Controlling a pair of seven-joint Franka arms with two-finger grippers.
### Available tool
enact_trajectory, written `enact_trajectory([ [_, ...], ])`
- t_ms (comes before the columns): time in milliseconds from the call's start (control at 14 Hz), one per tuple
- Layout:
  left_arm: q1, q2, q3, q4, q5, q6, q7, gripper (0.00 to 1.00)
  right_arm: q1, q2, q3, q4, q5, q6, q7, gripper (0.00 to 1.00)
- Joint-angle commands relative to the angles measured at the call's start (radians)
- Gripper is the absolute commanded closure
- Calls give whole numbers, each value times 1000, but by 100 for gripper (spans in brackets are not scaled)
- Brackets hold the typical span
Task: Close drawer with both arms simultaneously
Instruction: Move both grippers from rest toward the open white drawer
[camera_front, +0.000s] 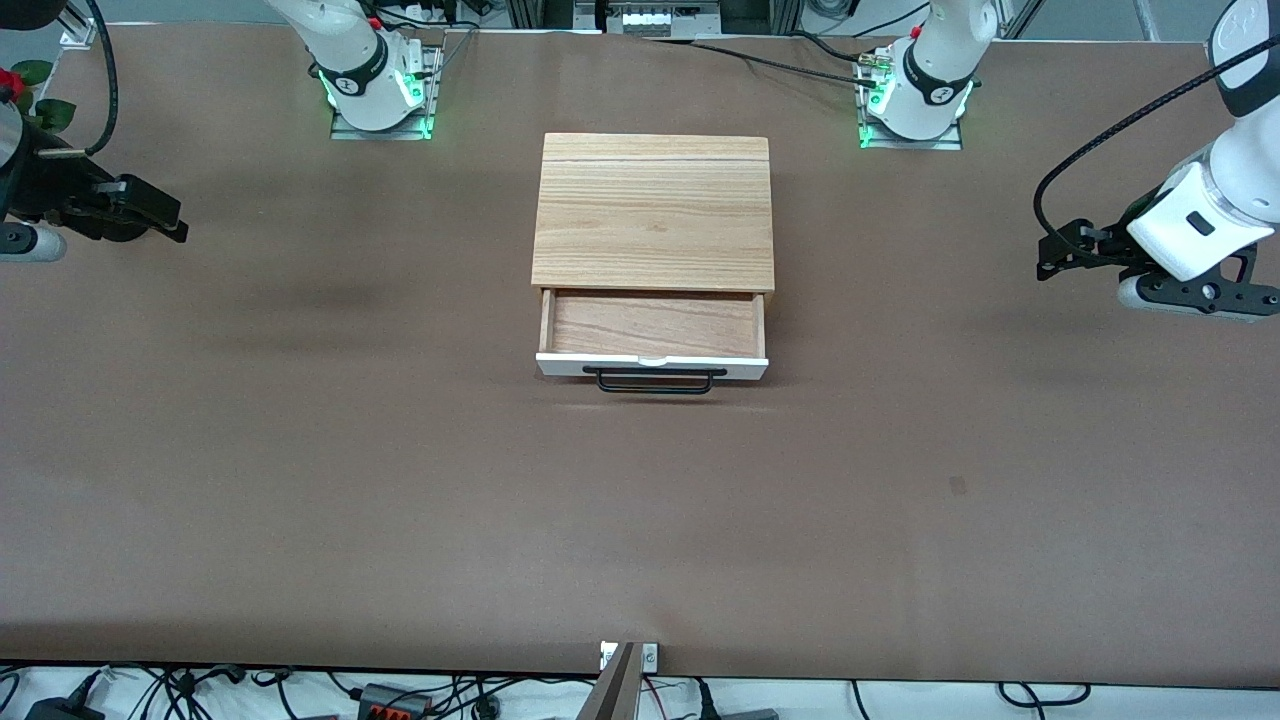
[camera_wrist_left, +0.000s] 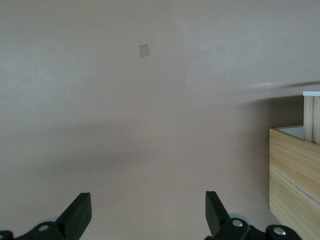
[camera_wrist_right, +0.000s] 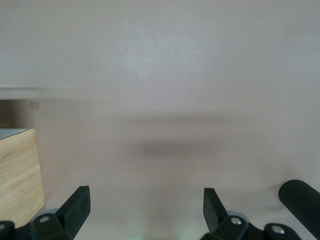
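Black fingers spread apart, the left tool (camera_wrist_left: 148, 212) and right tool (camera_wrist_right: 147, 207) hang released over bare surface (camera_front: 300, 480), well apart from the cabinet (camera_front: 655, 210); its drawer (camera_front: 653, 335) stands pulled out toward the front camera.

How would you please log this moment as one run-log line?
drawer: open, empty | left gripper: open, over table's left-arm end | right gripper: open, over right-arm end | contact: none
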Motion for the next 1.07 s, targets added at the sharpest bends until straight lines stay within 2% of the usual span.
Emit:
enact_trajectory([
  [0,8,-9,-6,8,23,-8,21,0,9,0,-4,13,-7,-15,18,0],
  [286,8,1,-9,13,23,-8,21,0,9,3,-4,12,-9,-16,11,0],
  [571,-12,26,-23,17,20,-14,14,0,9,26,-3,10,19,-99,5,0],
  [857,-85,129,-36,63,-1,1,5,0,25,83,6,16,26,-97,4,0],
  [1000,-109,184,-35,96,-78,17,-30,0,74,138,13,50,28,-93,-11,0],
])
